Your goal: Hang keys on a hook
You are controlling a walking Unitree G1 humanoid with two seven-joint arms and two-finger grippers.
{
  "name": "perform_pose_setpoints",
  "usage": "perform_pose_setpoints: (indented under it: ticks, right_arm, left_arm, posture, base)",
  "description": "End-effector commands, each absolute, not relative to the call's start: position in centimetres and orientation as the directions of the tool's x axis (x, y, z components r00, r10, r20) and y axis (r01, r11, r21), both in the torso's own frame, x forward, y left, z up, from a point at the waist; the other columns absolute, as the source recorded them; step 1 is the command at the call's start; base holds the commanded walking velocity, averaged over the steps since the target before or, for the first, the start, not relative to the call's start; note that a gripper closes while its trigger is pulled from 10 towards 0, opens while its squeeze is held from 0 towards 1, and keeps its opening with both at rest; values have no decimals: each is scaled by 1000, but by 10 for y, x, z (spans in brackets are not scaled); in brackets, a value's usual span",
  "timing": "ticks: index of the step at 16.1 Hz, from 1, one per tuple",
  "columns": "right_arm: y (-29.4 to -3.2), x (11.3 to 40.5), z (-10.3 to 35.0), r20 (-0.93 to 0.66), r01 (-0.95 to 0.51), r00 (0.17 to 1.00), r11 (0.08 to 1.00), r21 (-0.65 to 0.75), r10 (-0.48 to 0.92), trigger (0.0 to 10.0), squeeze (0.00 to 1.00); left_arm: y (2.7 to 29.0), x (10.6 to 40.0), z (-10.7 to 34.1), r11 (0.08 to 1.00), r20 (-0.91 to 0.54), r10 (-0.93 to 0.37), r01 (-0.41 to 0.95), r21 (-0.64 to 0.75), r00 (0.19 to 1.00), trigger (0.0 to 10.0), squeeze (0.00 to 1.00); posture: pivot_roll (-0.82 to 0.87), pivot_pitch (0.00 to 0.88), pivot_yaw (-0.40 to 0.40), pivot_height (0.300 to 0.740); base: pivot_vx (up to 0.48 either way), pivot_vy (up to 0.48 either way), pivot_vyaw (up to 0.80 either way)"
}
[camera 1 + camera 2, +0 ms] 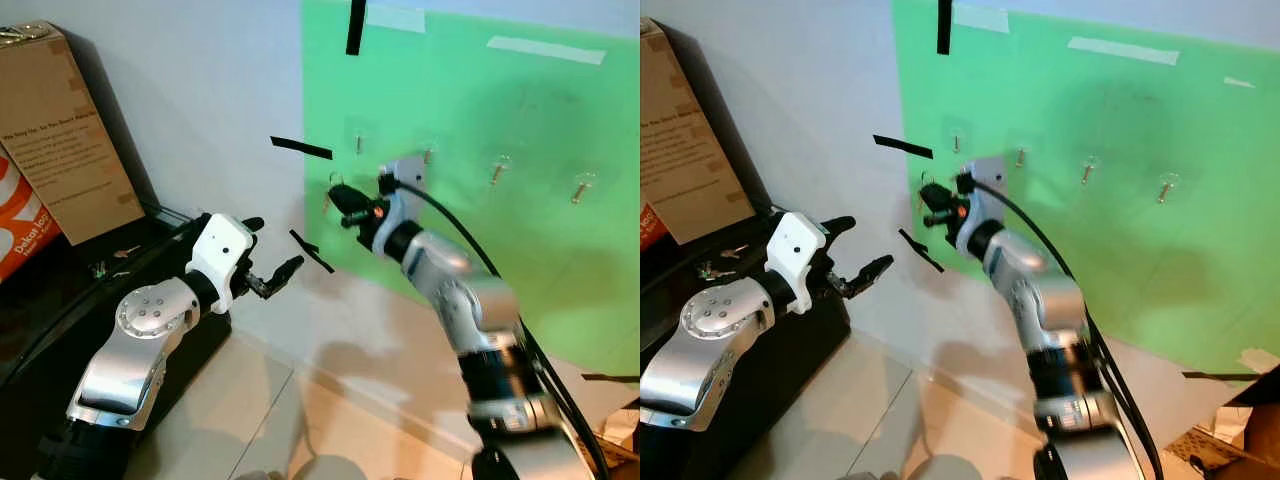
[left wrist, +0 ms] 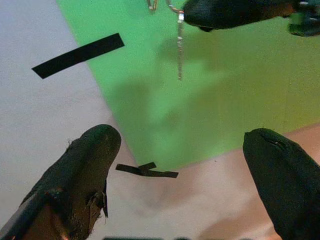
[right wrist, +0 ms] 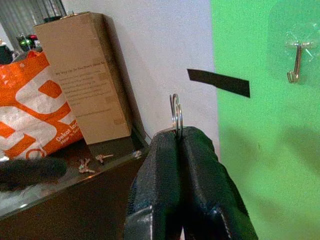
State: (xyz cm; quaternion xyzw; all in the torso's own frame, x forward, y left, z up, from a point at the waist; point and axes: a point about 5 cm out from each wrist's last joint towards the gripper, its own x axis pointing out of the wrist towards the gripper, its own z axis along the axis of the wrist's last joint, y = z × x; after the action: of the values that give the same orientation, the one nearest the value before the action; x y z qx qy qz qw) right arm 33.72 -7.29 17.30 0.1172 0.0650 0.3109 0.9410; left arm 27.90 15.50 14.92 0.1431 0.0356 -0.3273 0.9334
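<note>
While the right hand [image 3: 179, 142] pinches the shiny round key ring [image 3: 176, 112], a thin metal hook [image 3: 295, 62] sits just beside it; the left hand [image 2: 187, 175] is spread.

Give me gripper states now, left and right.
Left gripper: open, holding nothing, hovering beside the wall.
Right gripper: closed on the key ring, raised at the green sheet near a hook.

Right arm up at the wall, left one just hanging out in front

The right gripper [image 1: 343, 203] is stretched forward with its fingers [image 3: 165, 170] squeezed tight together. The left gripper [image 1: 272, 252] sits lower, arm bent, fingers [image 2: 85, 165] spread wide with nothing between them.
</note>
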Motion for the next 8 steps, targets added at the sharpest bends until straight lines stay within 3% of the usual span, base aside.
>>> perform_pose_setpoints:
  ticks: [1, 8]
  right_arm:
    - [-73, 343, 178, -26, -561, 808, 783, 270, 588, 10000, 0]
    - [-72, 372, 187, 8, -479, 861, 806, 349, 508, 10000, 0]
  left_arm:
    - [155, 277, 152, 732, -160, -614, 633, 252, 773, 10000, 157]
    - [159, 277, 154, 737, -165, -600, 622, 266, 782, 10000, 157]
  posture:
    - [9, 0, 38, 740]
    - [29, 0, 38, 740]
  base:
    - [0, 0, 0]
    - [0, 0, 0]
